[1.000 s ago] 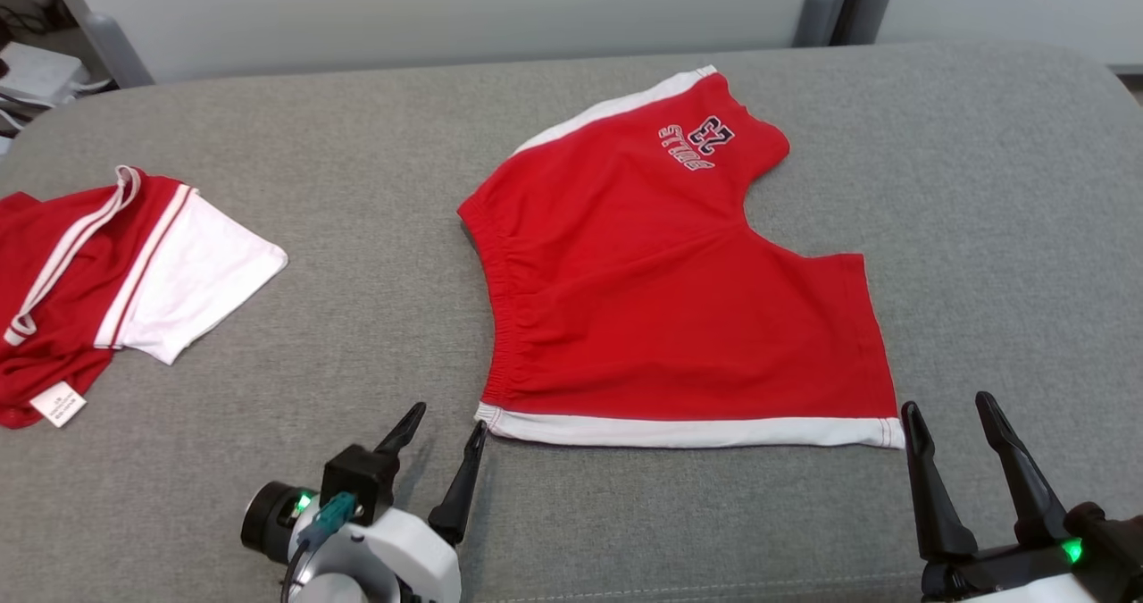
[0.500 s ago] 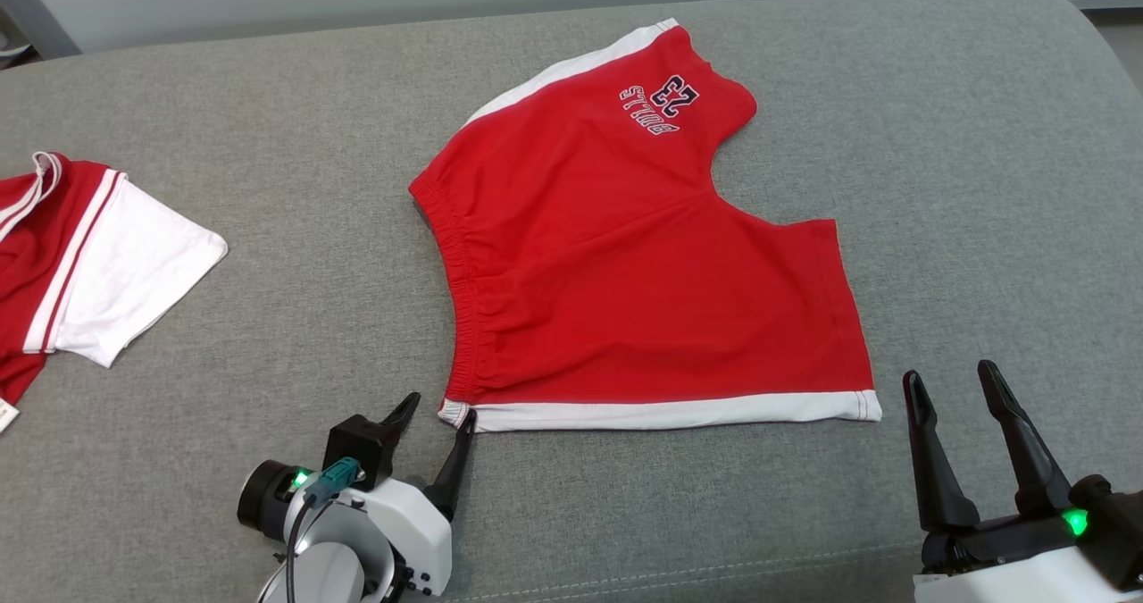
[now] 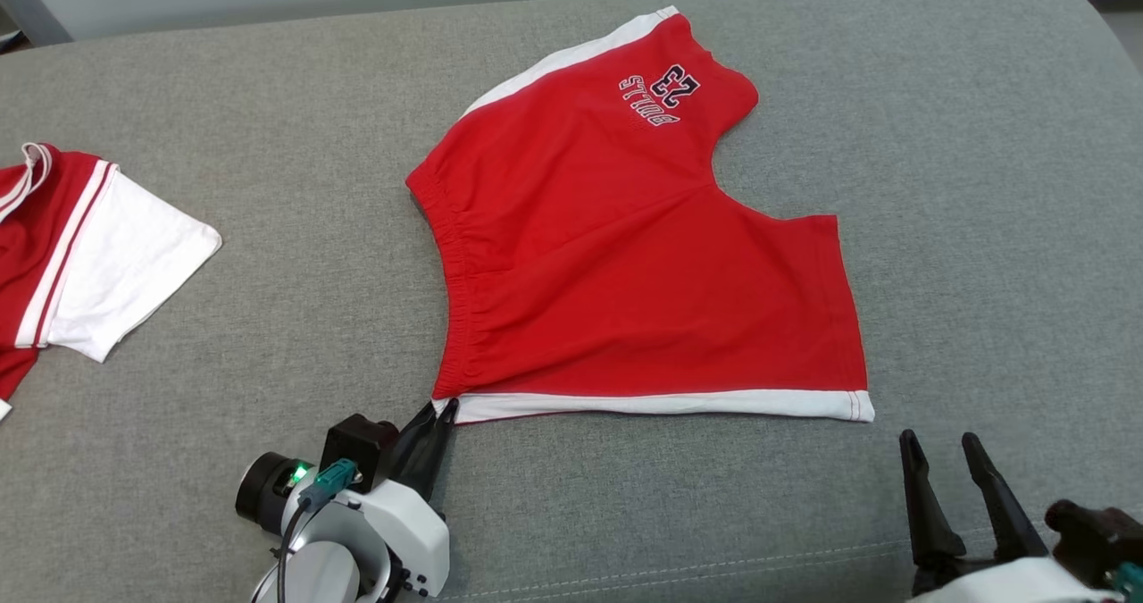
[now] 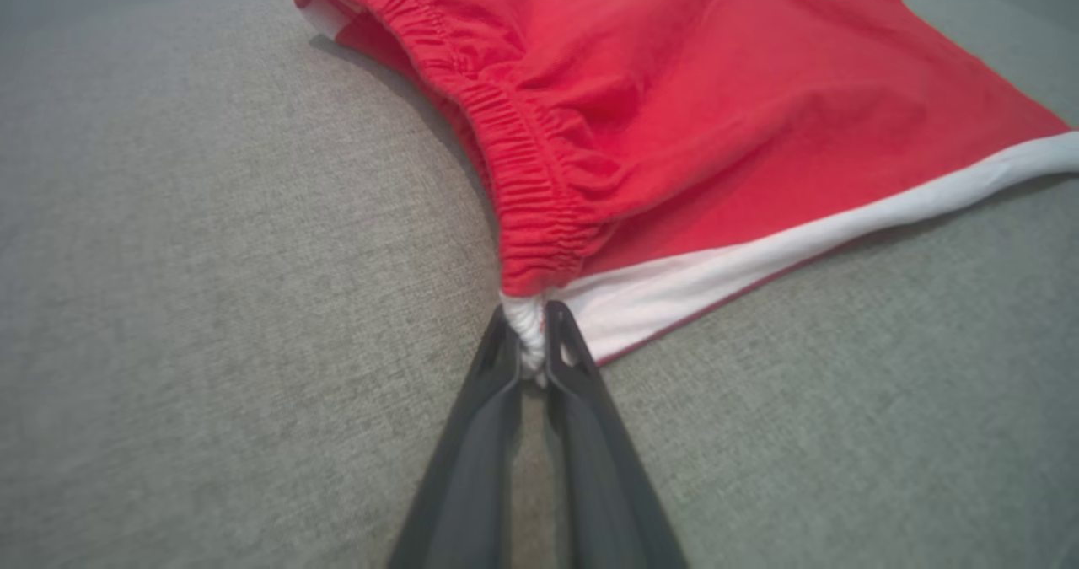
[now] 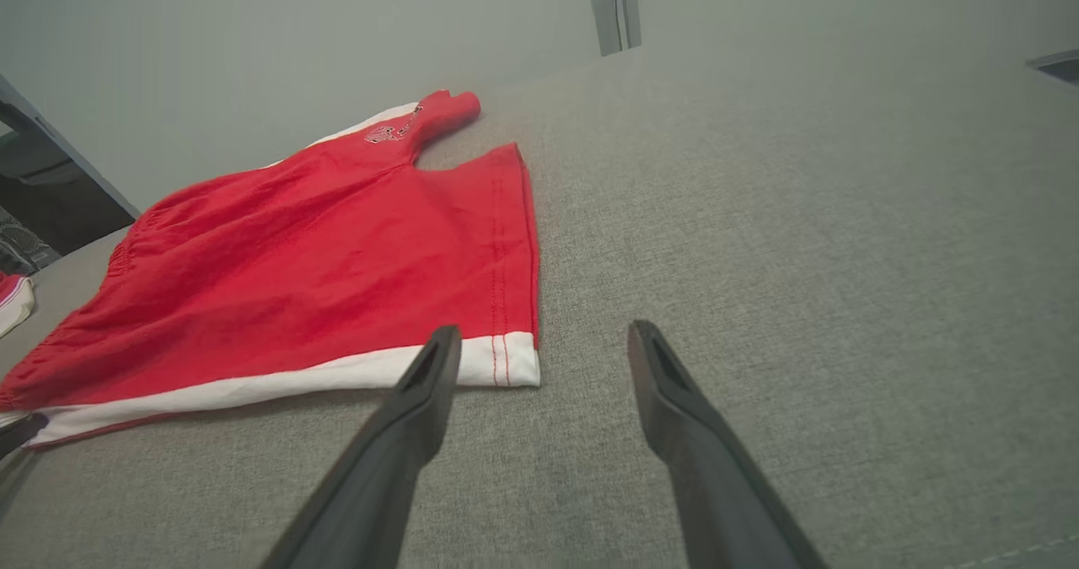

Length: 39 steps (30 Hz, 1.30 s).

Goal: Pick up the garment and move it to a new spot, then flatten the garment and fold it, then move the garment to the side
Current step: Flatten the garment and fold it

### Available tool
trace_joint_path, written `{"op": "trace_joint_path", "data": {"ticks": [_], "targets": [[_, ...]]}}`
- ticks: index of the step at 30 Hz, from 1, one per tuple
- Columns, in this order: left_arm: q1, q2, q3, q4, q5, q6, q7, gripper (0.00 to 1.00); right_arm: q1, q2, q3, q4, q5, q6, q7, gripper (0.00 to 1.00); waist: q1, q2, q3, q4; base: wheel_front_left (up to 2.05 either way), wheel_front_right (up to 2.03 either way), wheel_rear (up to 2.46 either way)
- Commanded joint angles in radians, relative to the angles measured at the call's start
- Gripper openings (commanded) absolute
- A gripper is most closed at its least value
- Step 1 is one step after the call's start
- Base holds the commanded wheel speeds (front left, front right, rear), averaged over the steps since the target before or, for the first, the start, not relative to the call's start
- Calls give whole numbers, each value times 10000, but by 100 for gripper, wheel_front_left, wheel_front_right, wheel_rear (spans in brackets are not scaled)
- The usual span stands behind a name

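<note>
Right now your left gripper [image 3: 442, 409] is clamped tight on the near waistband corner [image 4: 528, 333] of the red cotton shorts [image 3: 643, 263], the pair with white side stripes, a gathered elastic waist and a dark number print on the far leg. The left wrist view shows a small bunch of white cloth pinched between the two dark fingers. The shorts lie spread and mostly flat in the middle of the grey woven cushion [image 3: 268, 335]. The waistband is toward your left and the leg openings toward your right, with the near white side stripe [image 3: 661, 404] running across in front of you. Your right gripper [image 3: 939, 442] has its fingers apart and holds nothing. It sits just short of the near hem corner [image 5: 516, 358] without touching it. A second red-and-white garment [image 3: 80, 246] lies well apart at the left edge; leave it alone.

To my reading, you are at the grasp that opens the fold, with one corner taken and the other waiting. The next move calls for easing the right gripper forward and a little to its left, so the hem corner sits between its fingers. Then close low enough to catch both layers. Only after that should you lift both corners together and evenly, or the left pinch is likely to drag the waistband and wrinkle the cloth you want flat.
</note>
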Motion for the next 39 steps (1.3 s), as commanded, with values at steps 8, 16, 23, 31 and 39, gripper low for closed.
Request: {"op": "trace_joint_path", "data": {"ticks": [8,16,23,31,39], "targets": [[140,436,-2,-559,-254,-70,-49,0,-1913,-550,1064,2121,1151,10,-63,93,0,0,165,227,0,0,0],[-126,384,-306,-546,-353,-70,-49,0,-2853,-802,2582,4091,1885,10,-63,75,0,0,177,397,0,0,0],[-155,455,-385,-636,-451,-71,-49,0,-3097,-986,3219,4403,1994,10,-63,0,0,0,214,313,0,0,0],[122,733,-406,-1405,-579,-71,-48,0,-2919,-1407,3018,3512,2131,10,-63,0,0,0,177,242,0,0,0],[1250,1237,-814,-3329,-988,-71,1125,0,-2265,-2491,3912,2426,2743,10,14,0,0,0,-85,194,0,0,0]]}}
